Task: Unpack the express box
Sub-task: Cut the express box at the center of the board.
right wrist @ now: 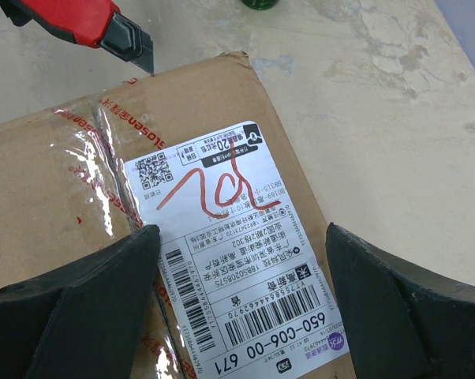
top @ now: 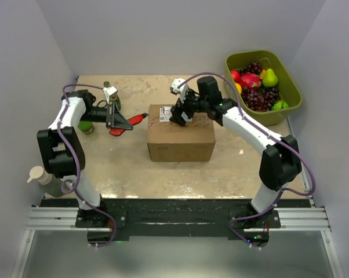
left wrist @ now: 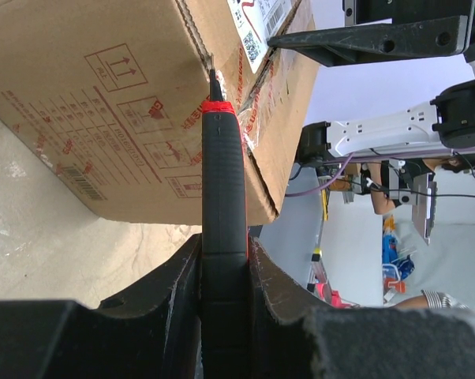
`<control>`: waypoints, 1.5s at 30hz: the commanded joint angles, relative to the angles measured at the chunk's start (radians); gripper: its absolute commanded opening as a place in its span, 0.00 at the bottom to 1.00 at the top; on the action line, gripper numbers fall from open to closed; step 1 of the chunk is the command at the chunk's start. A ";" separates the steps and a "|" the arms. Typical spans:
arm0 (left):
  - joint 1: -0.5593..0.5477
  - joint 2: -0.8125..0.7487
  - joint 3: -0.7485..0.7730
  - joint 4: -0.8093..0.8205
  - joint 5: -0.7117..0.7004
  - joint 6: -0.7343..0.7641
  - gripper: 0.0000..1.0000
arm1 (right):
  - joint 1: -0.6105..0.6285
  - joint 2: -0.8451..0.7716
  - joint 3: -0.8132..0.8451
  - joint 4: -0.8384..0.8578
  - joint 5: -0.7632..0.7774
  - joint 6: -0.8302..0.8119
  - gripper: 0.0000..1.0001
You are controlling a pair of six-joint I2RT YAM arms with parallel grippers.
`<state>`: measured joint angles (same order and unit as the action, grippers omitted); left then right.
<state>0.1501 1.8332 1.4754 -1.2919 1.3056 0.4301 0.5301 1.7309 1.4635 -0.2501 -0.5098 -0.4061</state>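
Top external view: one box [top: 180, 139] sits in the middle of the bench [top: 122, 168], between the two arms. The left tool [left wrist: 224, 264] pinches one knife [left wrist: 223, 181], its blade tip at the box's taped top edge, apparently to cut it open. The right tool [right wrist: 241, 264] hangs spread over the one label [right wrist: 222, 189], probably ready to steady the box.

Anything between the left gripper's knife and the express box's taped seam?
Nothing visible. The knife tip is at the taped edge of the express box; the right gripper hovers open over the label, clear of it.
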 commanded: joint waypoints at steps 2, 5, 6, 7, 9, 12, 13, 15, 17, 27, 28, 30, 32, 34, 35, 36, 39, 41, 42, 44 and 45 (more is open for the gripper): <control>-0.012 -0.015 -0.016 0.014 0.027 -0.036 0.00 | -0.002 -0.005 -0.025 -0.063 0.030 -0.033 0.89; -0.011 -0.049 -0.046 0.068 0.017 -0.092 0.00 | -0.002 -0.001 -0.020 -0.064 0.027 -0.031 0.90; -0.011 -0.055 -0.050 0.084 0.014 -0.100 0.00 | -0.002 -0.001 -0.020 -0.064 0.025 -0.031 0.90; -0.012 -0.060 -0.056 0.088 0.015 -0.106 0.00 | -0.002 -0.001 -0.020 -0.064 0.024 -0.031 0.90; -0.012 -0.065 -0.066 0.097 0.009 -0.116 0.00 | -0.002 0.004 -0.020 -0.064 0.021 -0.030 0.90; -0.011 -0.071 -0.070 0.112 0.014 -0.132 0.00 | -0.002 0.006 -0.019 -0.064 0.020 -0.030 0.90; -0.012 -0.071 -0.069 0.117 0.012 -0.139 0.00 | -0.002 0.006 -0.017 -0.063 0.021 -0.030 0.90; -0.006 -0.072 -0.066 0.138 0.027 -0.157 0.00 | -0.002 0.009 -0.015 -0.061 0.021 -0.028 0.90; -0.004 -0.065 -0.052 0.132 0.023 -0.156 0.00 | -0.001 0.009 -0.015 -0.063 0.021 -0.028 0.90; 0.022 -0.060 -0.038 0.126 0.044 -0.146 0.00 | -0.002 0.016 -0.011 -0.064 0.024 -0.027 0.90; 0.034 -0.054 -0.026 0.123 0.044 -0.134 0.00 | -0.001 0.018 -0.009 -0.064 0.024 -0.027 0.90; 0.042 -0.051 -0.021 0.111 0.044 -0.129 0.00 | -0.002 0.022 -0.003 -0.067 0.022 -0.027 0.90; 0.043 -0.054 -0.030 0.106 0.044 -0.125 0.00 | -0.002 0.024 0.000 -0.069 0.022 -0.027 0.90; 0.040 -0.058 -0.049 0.106 0.043 -0.123 0.00 | -0.001 0.029 0.004 -0.069 0.021 -0.027 0.90; 0.039 -0.060 -0.052 0.108 0.046 -0.123 0.00 | -0.002 0.029 0.004 -0.067 0.021 -0.027 0.90; 0.036 -0.060 -0.052 0.108 0.044 -0.123 0.00 | -0.001 0.032 0.006 -0.067 0.019 -0.027 0.90; 0.019 -0.061 -0.047 0.105 0.043 -0.123 0.00 | -0.002 0.032 0.008 -0.067 0.019 -0.027 0.90; 0.005 -0.058 -0.049 0.105 0.041 -0.122 0.00 | -0.001 0.032 0.006 -0.066 0.019 -0.027 0.90; 0.000 -0.058 -0.050 0.106 0.041 -0.122 0.00 | -0.001 0.030 0.006 -0.067 0.019 -0.027 0.90; -0.012 -0.055 -0.053 0.105 0.040 -0.120 0.00 | -0.001 0.032 0.004 -0.066 0.021 -0.027 0.90; -0.015 -0.055 -0.053 0.106 0.038 -0.120 0.00 | 0.001 0.029 0.004 -0.066 0.021 -0.027 0.90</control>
<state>0.1547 1.8019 1.4132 -1.1831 1.3190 0.2989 0.5301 1.7325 1.4639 -0.2504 -0.5144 -0.4065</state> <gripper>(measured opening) 0.295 0.899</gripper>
